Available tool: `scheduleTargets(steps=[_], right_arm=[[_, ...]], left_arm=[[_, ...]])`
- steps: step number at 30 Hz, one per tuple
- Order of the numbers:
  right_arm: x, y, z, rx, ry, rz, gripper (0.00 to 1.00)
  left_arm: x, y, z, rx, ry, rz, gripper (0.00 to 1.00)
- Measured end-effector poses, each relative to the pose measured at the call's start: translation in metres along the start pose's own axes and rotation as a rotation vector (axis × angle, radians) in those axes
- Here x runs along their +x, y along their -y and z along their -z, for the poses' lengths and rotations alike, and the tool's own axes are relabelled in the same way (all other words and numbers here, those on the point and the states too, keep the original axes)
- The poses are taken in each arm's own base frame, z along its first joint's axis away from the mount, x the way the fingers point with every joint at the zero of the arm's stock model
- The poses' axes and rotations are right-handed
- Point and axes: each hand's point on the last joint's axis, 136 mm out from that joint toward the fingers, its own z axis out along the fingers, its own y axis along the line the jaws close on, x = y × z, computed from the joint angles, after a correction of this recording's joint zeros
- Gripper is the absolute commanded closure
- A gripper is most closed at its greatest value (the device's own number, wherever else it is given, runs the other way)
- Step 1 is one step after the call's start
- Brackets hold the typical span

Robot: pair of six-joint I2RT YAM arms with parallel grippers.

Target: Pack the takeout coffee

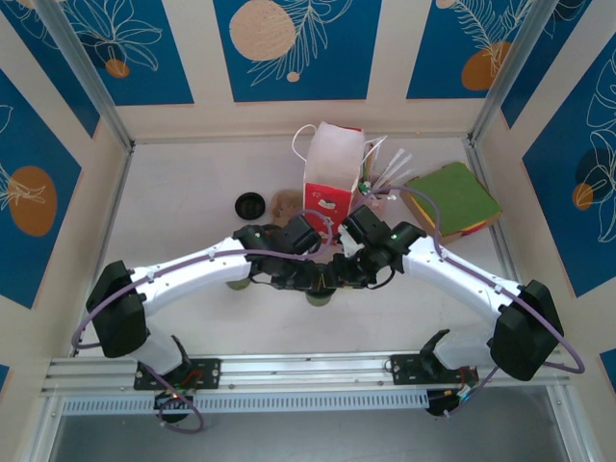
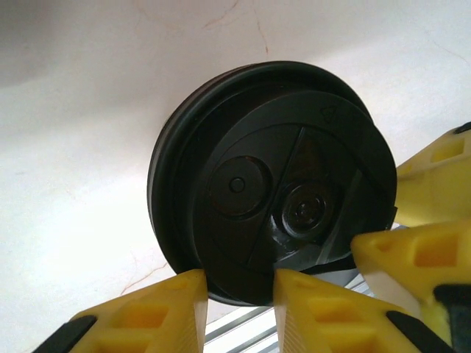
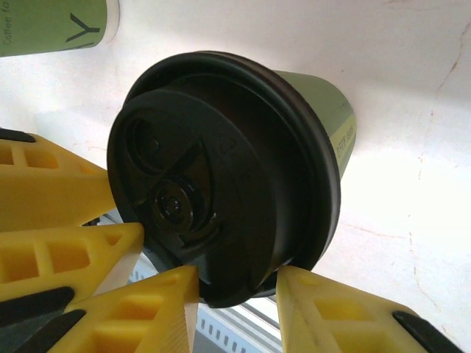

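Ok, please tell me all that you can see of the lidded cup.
The cup is small, green paper with pale print, closed by a round black plastic lid with a raised rim. The white table lies behind it. The left gripper and the right gripper each straddle the lid's near edge; contact is unclear.

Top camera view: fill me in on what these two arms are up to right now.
The left hand and the right hand are both at the takeout coffee, a green cup with its black lid on. Each has its fingertips at the lid's rim, but I cannot tell whether either one grips it. The red-and-white bag stands just behind them, and the cup is not in it yet. A loose black lid lies left of the bag.
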Motion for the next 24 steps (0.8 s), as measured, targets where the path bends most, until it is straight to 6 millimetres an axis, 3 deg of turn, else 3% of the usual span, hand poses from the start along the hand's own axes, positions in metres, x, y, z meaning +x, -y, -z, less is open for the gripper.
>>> scheduleTargets(steps=[8,24], right_arm=[[-0.006,-0.003,0.007,0.013,0.026,-0.003,0.58],[0.005,-0.012,-0.001,0.02,-0.002,-0.008,0.54]], left_arm=[[-0.012,-0.004,0.008,-0.002,0.029,0.018,0.69],[-0.036,-0.022,0.008,-0.018,0.057,0.013,0.69]])
